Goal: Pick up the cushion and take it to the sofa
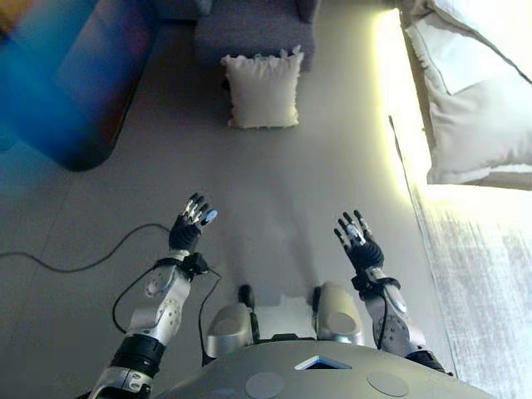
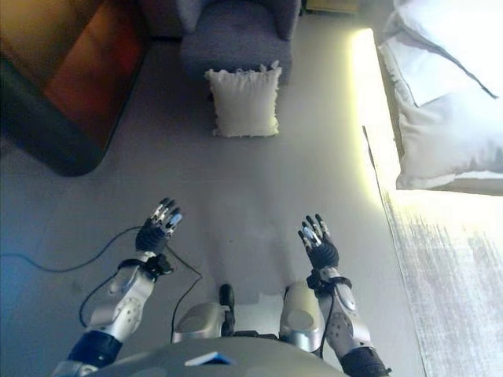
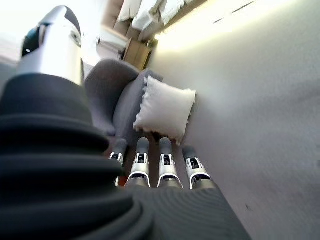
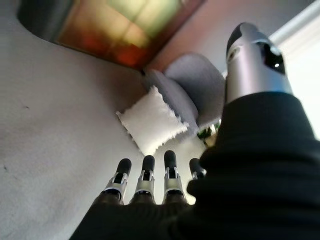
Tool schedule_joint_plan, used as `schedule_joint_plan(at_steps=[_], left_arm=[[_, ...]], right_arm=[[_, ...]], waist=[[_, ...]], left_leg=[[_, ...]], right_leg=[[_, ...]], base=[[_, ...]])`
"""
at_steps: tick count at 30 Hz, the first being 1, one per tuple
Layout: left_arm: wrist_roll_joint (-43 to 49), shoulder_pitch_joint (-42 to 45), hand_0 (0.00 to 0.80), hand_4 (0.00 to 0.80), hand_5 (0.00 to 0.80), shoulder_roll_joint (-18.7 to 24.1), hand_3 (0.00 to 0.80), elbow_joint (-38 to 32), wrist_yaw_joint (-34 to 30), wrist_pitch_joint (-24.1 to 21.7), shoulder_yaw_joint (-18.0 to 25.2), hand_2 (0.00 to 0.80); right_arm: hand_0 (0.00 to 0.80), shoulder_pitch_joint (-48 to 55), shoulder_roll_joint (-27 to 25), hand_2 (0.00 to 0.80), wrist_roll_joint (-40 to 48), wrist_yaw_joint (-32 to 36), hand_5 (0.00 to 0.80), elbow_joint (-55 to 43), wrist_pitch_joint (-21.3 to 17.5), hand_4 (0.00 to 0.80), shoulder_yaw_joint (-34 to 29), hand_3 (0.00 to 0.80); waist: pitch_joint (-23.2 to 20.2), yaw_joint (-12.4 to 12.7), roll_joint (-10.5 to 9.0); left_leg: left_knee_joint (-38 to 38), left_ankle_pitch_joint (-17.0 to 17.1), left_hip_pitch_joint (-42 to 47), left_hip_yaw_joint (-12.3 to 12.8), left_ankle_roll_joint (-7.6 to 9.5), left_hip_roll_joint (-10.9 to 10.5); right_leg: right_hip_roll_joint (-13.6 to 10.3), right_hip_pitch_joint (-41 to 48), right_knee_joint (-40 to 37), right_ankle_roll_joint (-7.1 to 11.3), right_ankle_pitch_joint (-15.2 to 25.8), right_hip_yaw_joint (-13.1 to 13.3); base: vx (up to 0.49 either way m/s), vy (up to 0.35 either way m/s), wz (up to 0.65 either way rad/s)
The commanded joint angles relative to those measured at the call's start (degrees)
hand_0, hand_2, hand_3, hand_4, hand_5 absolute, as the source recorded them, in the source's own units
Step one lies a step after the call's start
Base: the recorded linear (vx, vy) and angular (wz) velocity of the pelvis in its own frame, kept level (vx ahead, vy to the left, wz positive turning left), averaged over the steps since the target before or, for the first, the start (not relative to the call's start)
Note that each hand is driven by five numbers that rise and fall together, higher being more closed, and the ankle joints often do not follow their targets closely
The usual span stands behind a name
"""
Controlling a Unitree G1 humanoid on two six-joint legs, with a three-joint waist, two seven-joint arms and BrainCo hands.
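Note:
A cream cushion (image 1: 263,90) with a frilled edge stands on the grey floor, leaning against the front of a grey armchair (image 1: 253,32). It also shows in the left wrist view (image 3: 165,108) and the right wrist view (image 4: 151,120). My left hand (image 1: 191,222) and right hand (image 1: 357,239) are both raised in front of me, well short of the cushion, fingers straight and holding nothing. Their fingers (image 3: 165,165) point toward the cushion; the right hand's fingers (image 4: 146,178) do too.
A bed with white pillows and bedding (image 1: 478,91) runs along the right, with a lit strip at its base. A large dark rounded piece of furniture (image 2: 55,86) stands at the left. A pale rug (image 1: 482,283) lies at the right.

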Motion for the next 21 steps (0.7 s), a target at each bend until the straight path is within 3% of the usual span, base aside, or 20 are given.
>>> schedule_joint_plan(at_steps=[1,5,8,10,12,14,15,16,17,19,21], left_arm=[[1.8,2.0,0.0,0.0,0.0,1.5,0.0,-4.9,-0.3,-1.8,0.6,0.0],[2.1,2.3,0.0,0.0,0.0,2.6,0.0,-5.0,-0.1,-3.4,-0.3,0.0],[3.6,3.1,0.0,0.0,0.0,3.2,0.0,-5.1,-1.6,-3.8,-0.2,0.0],[3.5,4.2,0.0,0.0,0.0,3.1,0.0,-5.6,-2.2,-4.0,-0.1,0.0],[2.3,5.4,0.0,0.0,0.0,2.7,0.0,-6.5,-1.7,-3.4,0.6,0.0],[1.6,6.2,0.0,0.0,0.0,1.7,0.0,-6.8,-1.3,-2.1,0.7,0.0],[1.3,7.1,0.0,0.0,0.0,0.9,0.0,-7.0,-1.3,-1.4,0.6,0.0],[1.2,7.6,0.0,0.0,0.0,0.5,0.0,-7.1,-1.1,-1.1,0.6,0.0],[0.7,7.6,0.0,0.0,0.0,0.1,0.0,-7.2,-1.1,-0.7,0.6,0.0],[0.6,6.8,0.0,0.0,0.0,-0.2,0.0,-8.2,-0.1,-0.6,0.0,0.0],[0.4,5.0,0.0,0.0,0.0,-0.7,0.0,-8.0,2.2,-1.1,-0.8,0.0]], right_arm=[[0.0,2.0,0.1,0.0,-0.1,0.2,0.0,-3.3,-2.3,0.0,-2.5,0.0],[0.0,2.7,-1.5,0.0,1.7,1.2,0.0,-3.3,-2.7,0.0,-3.5,0.0],[0.0,2.9,-2.1,0.0,2.7,1.5,0.0,-3.1,-1.9,0.0,-4.7,0.0],[0.0,3.2,-2.1,0.0,2.5,2.1,0.0,-2.4,-1.0,0.0,-5.2,0.0],[0.0,3.5,-2.2,0.0,1.4,3.8,0.0,-1.2,-0.2,0.0,-5.5,0.0],[0.0,3.5,-2.4,0.0,0.6,3.6,0.0,-1.1,0.9,0.0,-5.4,0.0],[0.0,3.4,-2.6,0.0,-0.1,3.2,0.0,-1.5,1.8,0.0,-5.1,0.0],[0.0,3.3,-2.8,0.0,-0.6,3.0,0.0,-1.9,2.2,0.0,-4.9,0.0],[0.0,3.1,-3.1,0.0,-0.7,3.1,0.0,-2.7,2.5,0.0,-4.6,0.0],[0.0,2.4,-3.7,0.0,-0.9,2.9,0.0,-3.5,2.3,0.0,-3.6,0.0],[0.0,0.7,-4.1,0.0,-1.9,2.3,0.0,-1.6,1.6,0.0,-2.5,0.0]], waist=[[-3.6,-4.1,-4.02],[-4.0,-6.5,-5.47],[-3.5,-7.2,-5.64],[-3.2,-7.0,-6.42],[-3.9,-7.1,-6.23],[-5.1,-7.6,-5.24],[-6.6,-8.1,-4.18],[-7.6,-8.6,-3.19],[-8.8,-9.3,-2.35],[-9.8,-9.3,-2.7],[-9.7,-8.0,-4.4]], left_leg=[[2.9,-10.7,4.8,-0.3,1.32,-5.7],[2.8,-14.1,7.1,-2.5,0.97,-6.9],[2.9,-16.1,10.3,-2.5,0.73,-6.4],[3.4,-18.0,12.8,-1.6,0.83,-6.6],[3.4,-17.8,14.4,-0.7,1.25,-6.7],[4.5,-13.6,16.3,0.3,-0.29,-5.3],[4.8,-10.4,18.7,1.8,-1.85,-3.4],[5.9,-5.8,20.0,3.0,-3.7,-1.3],[8.9,0.9,20.6,5.0,-6.15,1.4],[22.5,6.8,16.5,8.4,-8.85,5.2],[38.3,7.3,6.8,8.7,-8.69,6.5]], right_leg=[[-0.5,-0.7,-20.5,2.91,10.3,3.8],[1.1,-1.7,-36.9,5.47,11.9,5.0],[1.9,-5.2,-39.9,5.82,14.1,0.5],[1.7,-6.6,-37.8,5.89,15.5,-4.6],[2.5,-5.7,-36.7,5.21,13.2,-7.6],[3.5,-5.1,-35.3,4.16,12.2,-9.0],[4.2,-4.9,-32.5,2.75,10.7,-10.0],[5.3,-4.7,-30.9,1.44,9.4,-10.2],[6.6,-3.8,-29.5,-0.46,7.4,-10.2],[8.2,0.6,-29.3,-4.09,3.1,-10.0],[8.4,5.6,-30.5,-6.78,0.7,-9.2]], base=[[0.395,-0.179,0.8],[0.367,-0.07,0.74],[0.464,-0.047,0.71],[0.549,-0.048,-0.25],[0.563,-0.041,-0.1],[0.554,-0.068,-0.02],[0.529,-0.094,0.07],[0.55,-0.13,0.04],[0.425,-0.167,-0.04],[0.474,-0.259,-0.06],[0.407,-0.238,-0.14]])
